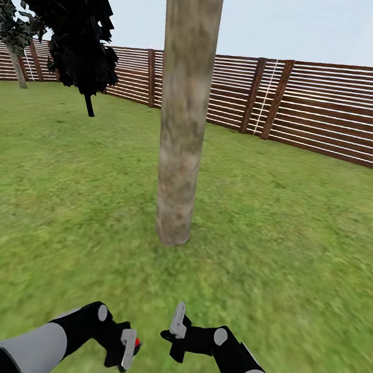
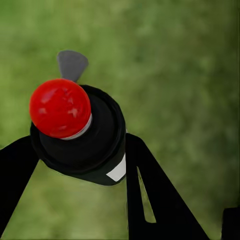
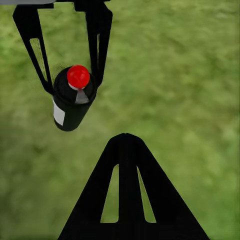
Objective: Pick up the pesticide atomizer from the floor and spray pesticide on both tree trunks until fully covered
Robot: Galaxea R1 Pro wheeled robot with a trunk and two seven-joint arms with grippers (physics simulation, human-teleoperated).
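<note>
The pesticide atomizer (image 2: pixel 80 132) (red cap, dark body) sits clamped between the left gripper's (image 3: pixel 70 85) fingers above the grass (image 1: pixel 299 225). The right gripper (image 1: pixel 176 332) hangs beside it with fingers together, empty, facing the grass.

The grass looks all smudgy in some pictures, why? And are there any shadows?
In the left wrist view the pesticide atomizer is sharp but the grass behind is a soft blur; in the right wrist view too. In the head view the grass smears toward the bottom edge, and the tree trunk casts no clear shadow.
</note>
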